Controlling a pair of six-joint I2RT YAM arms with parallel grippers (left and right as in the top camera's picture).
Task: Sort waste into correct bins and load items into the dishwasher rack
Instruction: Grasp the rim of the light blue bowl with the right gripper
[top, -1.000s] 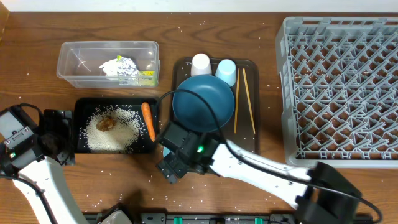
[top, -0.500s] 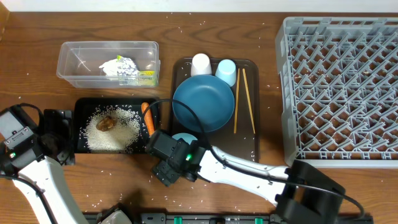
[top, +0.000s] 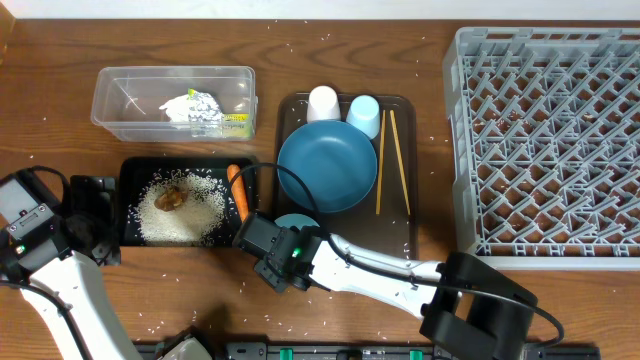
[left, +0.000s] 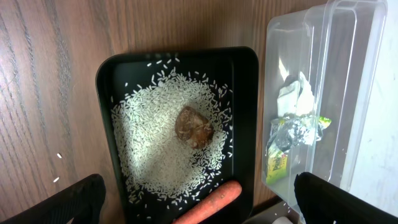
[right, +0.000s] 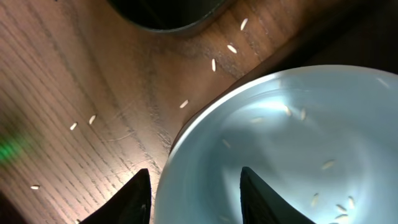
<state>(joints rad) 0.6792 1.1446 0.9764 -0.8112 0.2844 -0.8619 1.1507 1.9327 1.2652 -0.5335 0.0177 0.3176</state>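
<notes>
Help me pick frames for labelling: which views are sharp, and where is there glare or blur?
Overhead: sharp, evenly lit, dishwasher rack crisp. Left wrist: rice and black tray sharp; reflections streak the clear tub. Right wrist: very close, soft focus, bright glare on the light-blue bowl, green blur at the left edge.

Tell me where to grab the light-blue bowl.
Pinch the thin rim of the light-blue bowl on the edge facing the black tray, coming from above. It sits upright and looks too wide to span; the right gripper straddles that rim, one finger inside, one outside.
</notes>
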